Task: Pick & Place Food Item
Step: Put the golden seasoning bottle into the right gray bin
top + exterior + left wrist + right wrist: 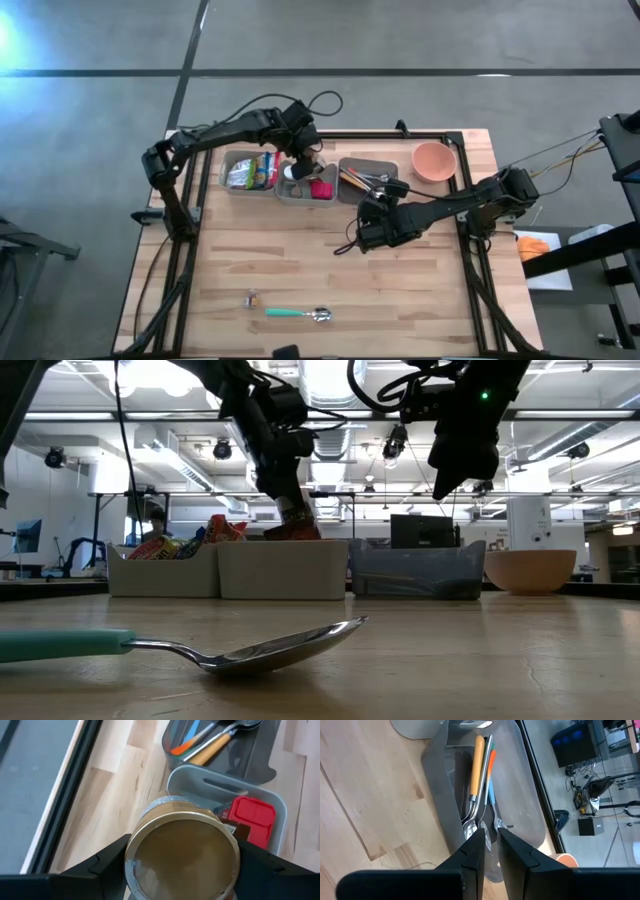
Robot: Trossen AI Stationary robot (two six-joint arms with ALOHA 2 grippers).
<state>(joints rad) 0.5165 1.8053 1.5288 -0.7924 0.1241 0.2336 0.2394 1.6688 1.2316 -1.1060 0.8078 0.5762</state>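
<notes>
A food can with a gold lid (182,852) hangs over the light grey middle bin (280,802), with my left gripper (300,168) shut on it. In the low view the can (297,518) sits just above that bin's rim. A red box (252,817) lies in the same bin. My right gripper (491,840) is shut with nothing between its fingers. It hovers above the table by the near side of the dark grey utensil bin (368,178), slanting down toward that bin. My left gripper pinches the can's round side wall (131,862) between its two fingers (107,862), one on each side. The fingers slant down from above. The can hangs tilted, its gold lid toward the wrist, clear of the bin and the red box.
A bin of snack packets (250,172) stands left of the middle bin. A pink bowl (434,160) sits at the far right. A teal-handled spoon (295,314) and a small object (251,298) lie near the front edge. Bare wood lies between them and the bins.
</notes>
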